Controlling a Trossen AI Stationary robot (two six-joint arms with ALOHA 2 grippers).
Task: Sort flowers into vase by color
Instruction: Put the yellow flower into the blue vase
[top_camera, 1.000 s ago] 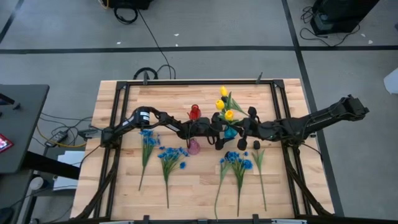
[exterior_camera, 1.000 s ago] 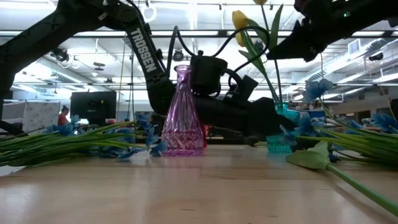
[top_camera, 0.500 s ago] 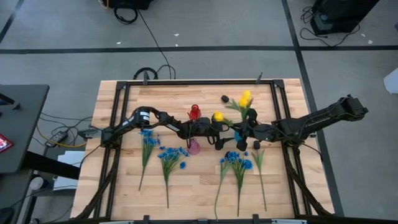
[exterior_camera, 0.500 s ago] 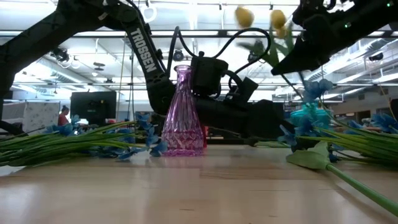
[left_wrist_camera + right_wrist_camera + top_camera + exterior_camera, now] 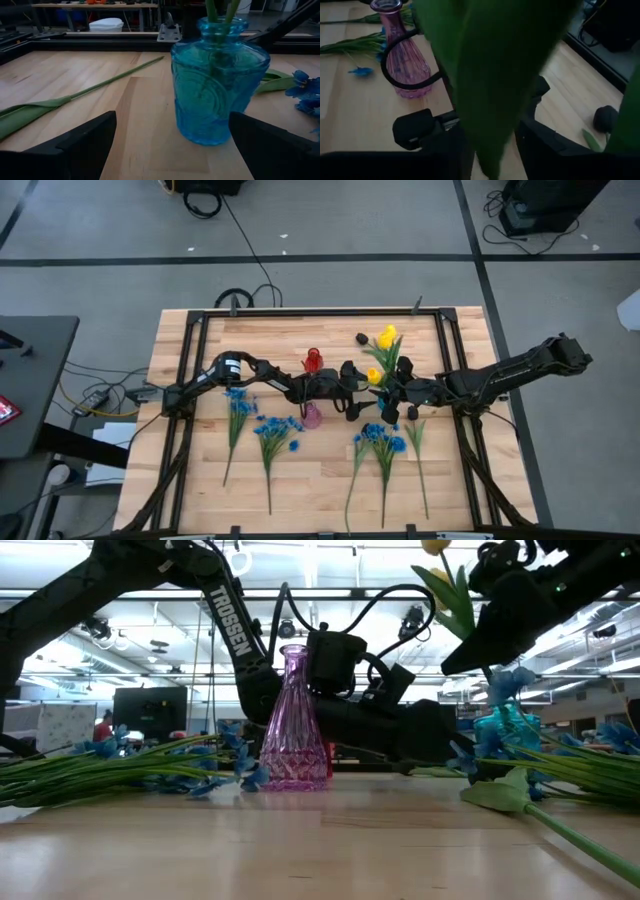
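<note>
On the pale wooden bench (image 5: pixel 200 480), the left gripper (image 5: pixel 170 145) spreads wide beside the blue glass vase (image 5: pixel 217 80), fragile and top-heavy with light, floppy yellow tulips (image 5: pixel 385 338) best pinched low on the stems, while the right gripper is partly open.

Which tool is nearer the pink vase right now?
The left tool. It sits just beyond the pink vase, toward the blue vase. The right tool is farther off, among the yellow tulips.

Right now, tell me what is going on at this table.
Two arms are sorting artificial flowers into vases. The right pincer is at the blue vase, which holds the yellow tulips. The left pincer waits open beside that vase. Blue flowers lie on the table near the empty pink vase.
</note>
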